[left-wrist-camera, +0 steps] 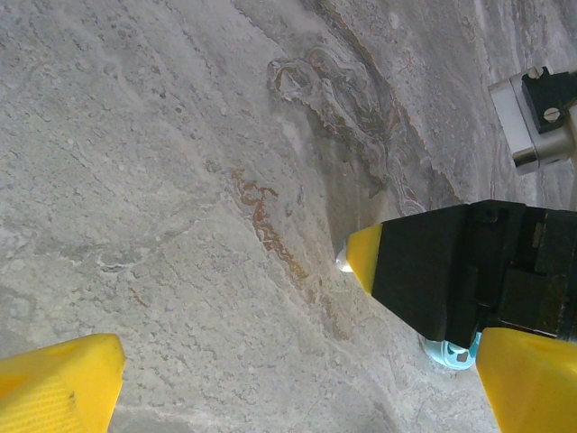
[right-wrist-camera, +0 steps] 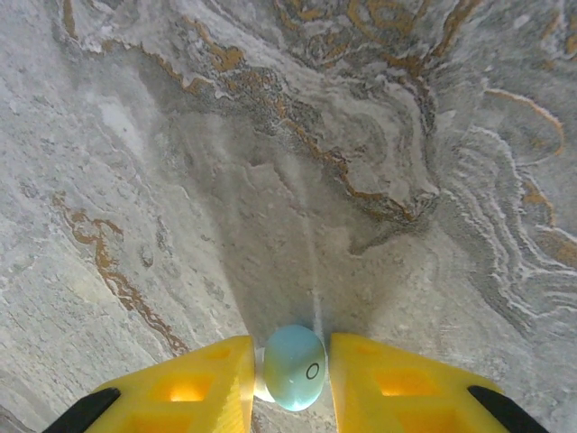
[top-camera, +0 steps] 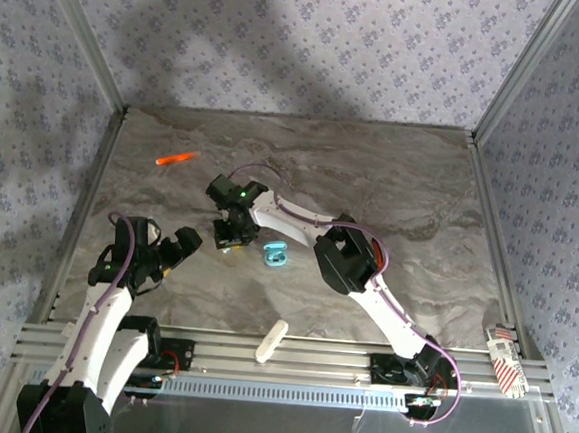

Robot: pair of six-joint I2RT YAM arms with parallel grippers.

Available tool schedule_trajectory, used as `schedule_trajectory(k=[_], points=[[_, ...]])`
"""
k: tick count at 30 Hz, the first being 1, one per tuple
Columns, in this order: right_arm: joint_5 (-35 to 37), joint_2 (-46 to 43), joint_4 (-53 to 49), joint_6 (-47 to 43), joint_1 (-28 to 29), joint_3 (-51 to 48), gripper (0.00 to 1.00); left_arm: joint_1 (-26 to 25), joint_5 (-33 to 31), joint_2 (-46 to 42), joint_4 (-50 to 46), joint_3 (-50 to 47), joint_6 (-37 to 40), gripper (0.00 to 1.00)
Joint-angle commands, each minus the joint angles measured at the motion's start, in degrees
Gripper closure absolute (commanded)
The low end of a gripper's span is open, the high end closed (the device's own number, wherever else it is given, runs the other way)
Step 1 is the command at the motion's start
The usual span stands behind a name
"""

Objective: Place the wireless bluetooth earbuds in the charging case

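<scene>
Teal earbud [right-wrist-camera: 295, 365] between right gripper's closing fingers. Tiny, glossy, prob slippery, super light; grab across fat middle, gentle squeeze. Left gripper [left-wrist-camera: 297, 356] spread wide, empty.

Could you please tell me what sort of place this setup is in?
Probably a robotics lab test cell: a marble-patterned table fenced by an aluminium frame and patterned walls, with the left arm and right arm bolted at its near edge.
</scene>
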Motion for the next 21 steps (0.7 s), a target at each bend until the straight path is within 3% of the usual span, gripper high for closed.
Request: schedule_trajectory(k=[1,21], points=[[-0.4,3.0,0.2,0.9,-0.4,0.4,0.7,0.5,0.2,0.1,-1.3,-0.1,1.0,0.0],[-0.9,-2.1,2.5,0.2,-1.2,-1.8,0.85,0.5,0.5,0.6,-1.2,0.0,1.4,0.0]])
